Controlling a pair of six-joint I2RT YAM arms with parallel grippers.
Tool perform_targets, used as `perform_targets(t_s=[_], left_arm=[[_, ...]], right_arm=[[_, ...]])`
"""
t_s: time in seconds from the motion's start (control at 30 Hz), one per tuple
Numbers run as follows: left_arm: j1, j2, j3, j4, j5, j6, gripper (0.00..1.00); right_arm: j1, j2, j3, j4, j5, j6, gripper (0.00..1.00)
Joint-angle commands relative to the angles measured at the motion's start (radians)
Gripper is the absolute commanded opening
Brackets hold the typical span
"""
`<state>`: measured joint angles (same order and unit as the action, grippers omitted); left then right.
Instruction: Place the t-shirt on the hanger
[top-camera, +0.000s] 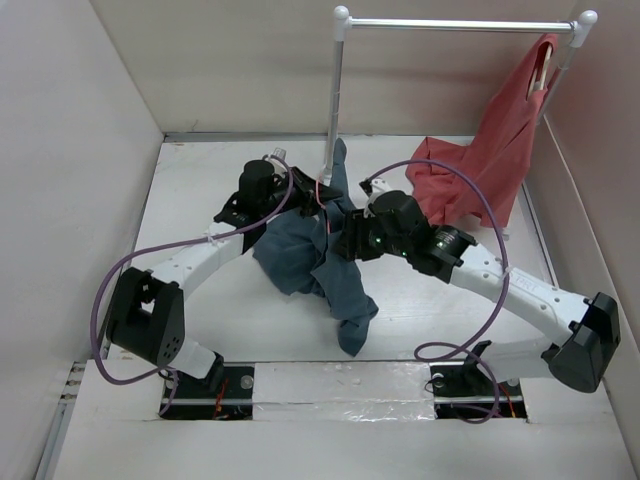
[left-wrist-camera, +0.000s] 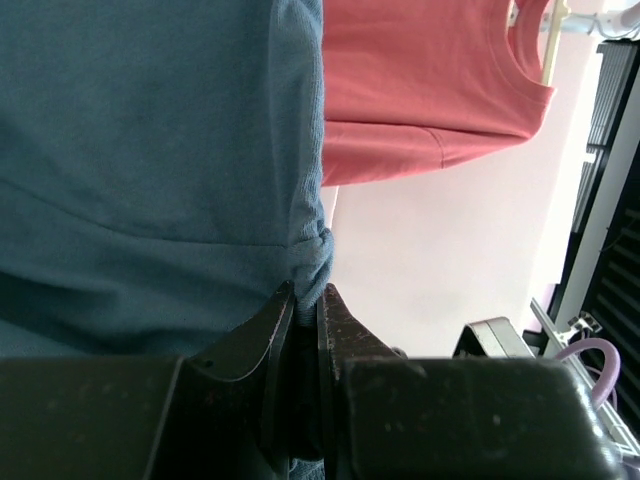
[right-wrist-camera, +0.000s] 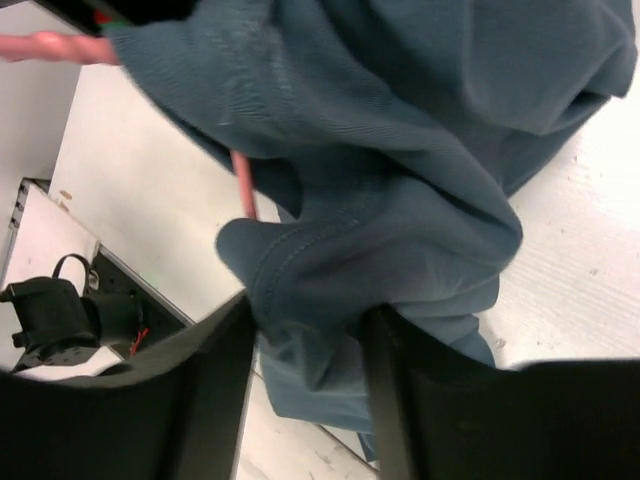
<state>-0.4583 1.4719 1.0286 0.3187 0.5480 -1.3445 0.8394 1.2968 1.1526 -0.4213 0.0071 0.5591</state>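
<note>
The slate-blue t-shirt (top-camera: 300, 262) hangs bunched between my two grippers above the table's middle, its lower end trailing toward the near edge. My left gripper (top-camera: 303, 205) is shut on an edge of it; in the left wrist view the jaws (left-wrist-camera: 307, 297) pinch a fold of the t-shirt (left-wrist-camera: 150, 150). My right gripper (top-camera: 346, 240) holds a thick bunch of the t-shirt (right-wrist-camera: 400, 150) between its fingers (right-wrist-camera: 305, 325), which stand partly apart around it. The hanger's silver rod (top-camera: 460, 23) spans the far right, above and behind both grippers.
A red shirt (top-camera: 505, 150) hangs from the rod's right end and spills onto the table; it also shows in the left wrist view (left-wrist-camera: 420, 80). The hanger's left pole (top-camera: 335, 100) stands just behind the grippers. Purple cables (top-camera: 480, 200) loop off both arms. Walls enclose the table.
</note>
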Motion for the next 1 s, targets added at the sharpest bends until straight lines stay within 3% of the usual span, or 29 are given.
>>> perform_targets(t_s=[0.0,0.17,0.27,0.3,0.43,0.47,0.53,0.57,0.6,0.67,0.87,0.9,0.97], left_arm=[[-0.005,-0.058,-0.027,0.060,0.049,-0.028,0.00],[-0.005,-0.064,-0.056,0.112,0.047,-0.073,0.00],[-0.005,-0.056,-0.036,0.117,0.046,-0.076,0.00],[-0.005,-0.053,-0.032,0.117,0.044,-0.076,0.00],[-0.005,-0.041,-0.022,0.122,0.047,-0.079,0.00],[-0.005,-0.038,-0.018,0.122,0.047,-0.079,0.00],[-0.005,-0.028,-0.006,0.120,0.047,-0.078,0.00],[-0.005,-0.025,-0.002,0.118,0.049,-0.077,0.00],[-0.005,-0.024,0.002,0.118,0.047,-0.076,0.00],[-0.005,-0.021,0.013,0.111,0.046,-0.071,0.00],[-0.005,-0.025,0.007,0.111,0.047,-0.076,0.00],[-0.005,-0.027,0.002,0.114,0.047,-0.079,0.00],[-0.005,-0.028,0.001,0.122,0.049,-0.087,0.00]], right_arm=[[0.018,-0.031,-0.022,0.004,0.010,0.019,0.55],[0.018,-0.040,0.001,-0.045,-0.038,-0.008,0.67],[0.032,-0.065,0.036,-0.157,0.045,-0.018,0.77],[0.046,-0.098,0.039,-0.178,0.089,-0.018,0.85],[0.082,-0.168,0.071,-0.269,0.168,-0.024,0.90],[0.092,-0.171,0.084,-0.284,0.177,-0.025,0.89],[0.116,-0.165,0.117,-0.304,0.177,-0.027,0.62],[0.148,-0.159,0.127,-0.304,0.176,-0.027,0.55],[0.165,-0.153,0.133,-0.303,0.165,-0.022,0.26],[0.211,-0.128,0.130,-0.298,0.169,-0.015,0.00],[0.279,-0.044,0.142,-0.287,0.131,-0.054,0.01],[0.279,-0.024,0.141,-0.286,0.142,-0.056,0.19],[0.279,-0.013,0.119,-0.249,0.172,-0.057,0.32]])
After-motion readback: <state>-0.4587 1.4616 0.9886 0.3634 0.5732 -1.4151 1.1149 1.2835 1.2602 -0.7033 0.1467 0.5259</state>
